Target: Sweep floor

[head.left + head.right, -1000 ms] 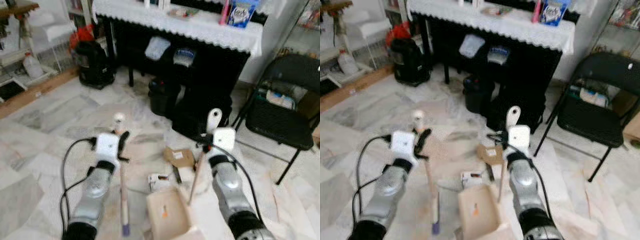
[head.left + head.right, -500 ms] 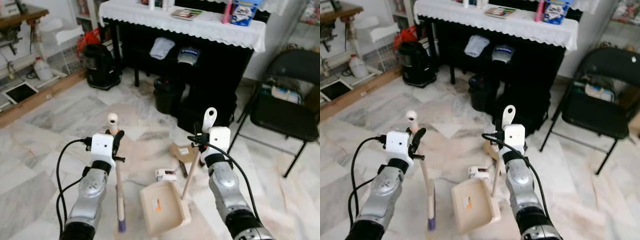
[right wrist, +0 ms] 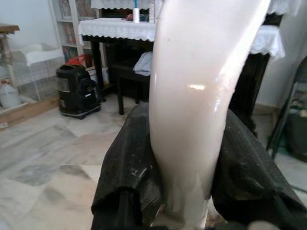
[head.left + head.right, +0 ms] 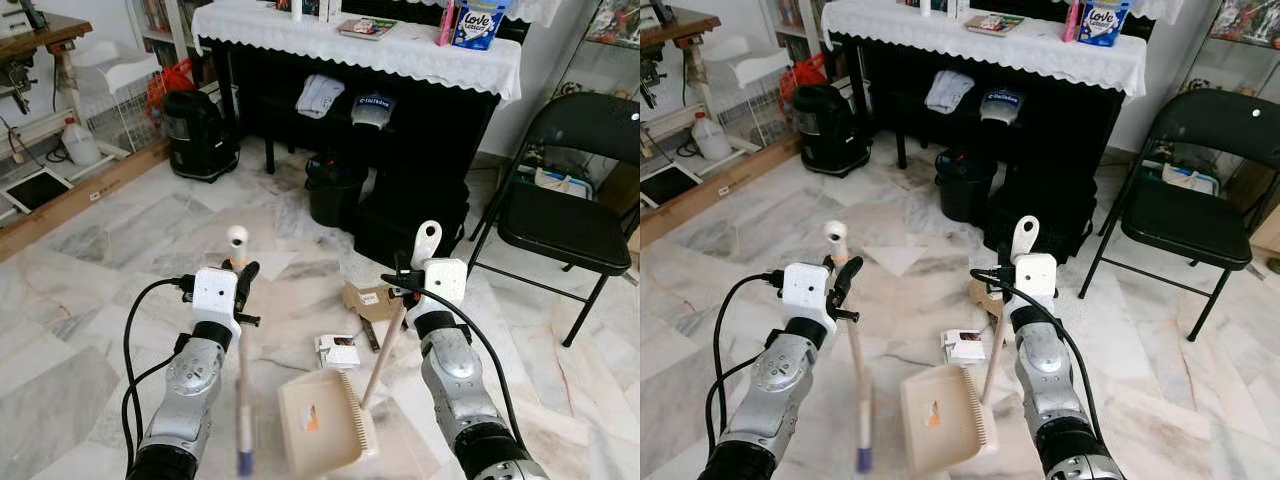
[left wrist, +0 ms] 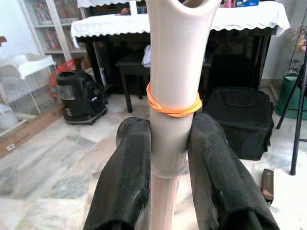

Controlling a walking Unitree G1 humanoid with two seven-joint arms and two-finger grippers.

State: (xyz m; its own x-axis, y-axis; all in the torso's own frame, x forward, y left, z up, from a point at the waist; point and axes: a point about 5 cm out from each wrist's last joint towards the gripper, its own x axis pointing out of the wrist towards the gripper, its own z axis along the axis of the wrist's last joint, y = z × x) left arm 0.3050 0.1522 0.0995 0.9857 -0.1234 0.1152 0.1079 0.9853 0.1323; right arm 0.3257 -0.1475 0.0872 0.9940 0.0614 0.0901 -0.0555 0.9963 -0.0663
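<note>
Left hand: my left hand (image 4: 243,288) is clamped on the broom handle (image 5: 169,86), fingers (image 5: 125,182) either side just below an orange rubber band (image 5: 173,108); the broom (image 4: 242,385) stands near upright between the arms.
Right hand: my right hand (image 4: 402,285) grips the dustpan handle (image 3: 192,96); the dustpan (image 4: 322,420) sits on the floor in front of me.
Debris: a small carton (image 4: 338,351) lies just beyond the pan, a flattened cardboard piece (image 4: 366,300) further on.
Risk: I judge a hard stroke could flick the carton past the pan, or nudge the pan off its line.
Risk: the smooth handles may twist in my grip.
Floor: pale marble tiles (image 4: 120,230), likely slick.
Room: dark worktop with lace cloth (image 4: 400,50), black bin (image 4: 333,188), folding chair (image 4: 560,200) on my right.
</note>
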